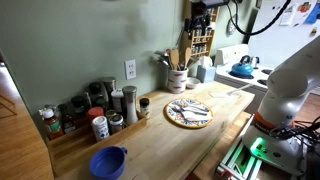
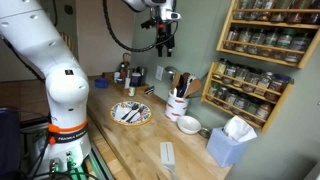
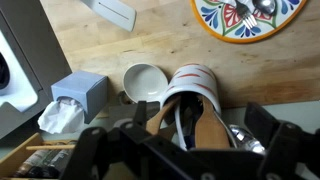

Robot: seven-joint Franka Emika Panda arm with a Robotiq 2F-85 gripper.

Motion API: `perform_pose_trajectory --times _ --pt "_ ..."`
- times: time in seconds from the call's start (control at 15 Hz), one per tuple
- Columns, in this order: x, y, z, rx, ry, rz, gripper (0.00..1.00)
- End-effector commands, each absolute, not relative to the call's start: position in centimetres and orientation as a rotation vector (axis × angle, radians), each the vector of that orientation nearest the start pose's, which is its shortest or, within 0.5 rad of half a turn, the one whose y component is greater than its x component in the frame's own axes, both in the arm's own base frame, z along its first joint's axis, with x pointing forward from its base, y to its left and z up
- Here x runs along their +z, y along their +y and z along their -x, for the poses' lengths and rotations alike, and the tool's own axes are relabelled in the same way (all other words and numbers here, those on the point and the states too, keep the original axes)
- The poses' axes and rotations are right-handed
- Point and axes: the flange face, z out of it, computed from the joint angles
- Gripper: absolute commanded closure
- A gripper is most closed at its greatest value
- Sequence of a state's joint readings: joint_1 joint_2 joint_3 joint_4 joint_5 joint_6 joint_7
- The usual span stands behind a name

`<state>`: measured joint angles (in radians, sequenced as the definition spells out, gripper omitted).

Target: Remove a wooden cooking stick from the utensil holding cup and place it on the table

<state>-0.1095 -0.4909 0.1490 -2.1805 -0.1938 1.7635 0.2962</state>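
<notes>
Early stage. Hovering high over cup (image 2: 178, 106) with hand (image 2: 163, 46) spread wide, empty. Sticks (image 3: 203, 126) seen in cup, none lifted. Left to do: descend, grip one stick, pull out, lay on desk (image 2: 130, 152).

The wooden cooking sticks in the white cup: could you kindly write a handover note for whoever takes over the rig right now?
Gripper: open, empty, hovering well above the white red-striped utensil cup.
Wooden cooking sticks: all standing in the cup, near the wall on the wooden table.
Done: nothing grasped yet.
Left: descend, grip one stick, lift it out, and lay it on bare table, perhaps beside the patterned plate.
</notes>
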Motion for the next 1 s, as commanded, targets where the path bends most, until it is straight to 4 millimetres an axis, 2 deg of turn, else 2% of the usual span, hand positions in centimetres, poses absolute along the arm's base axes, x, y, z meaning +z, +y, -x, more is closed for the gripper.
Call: perform_pose_trajectory --times 0.0,0.87,0.93 --pt "58.8 1.0 -41.2 -0.184 0.407 3.359 0.00" --pt "58.8 1.0 -41.2 -0.184 0.407 3.359 0.00" --pt "58.4 0.6 -42.3 -0.167 0.548 3.355 0.00"
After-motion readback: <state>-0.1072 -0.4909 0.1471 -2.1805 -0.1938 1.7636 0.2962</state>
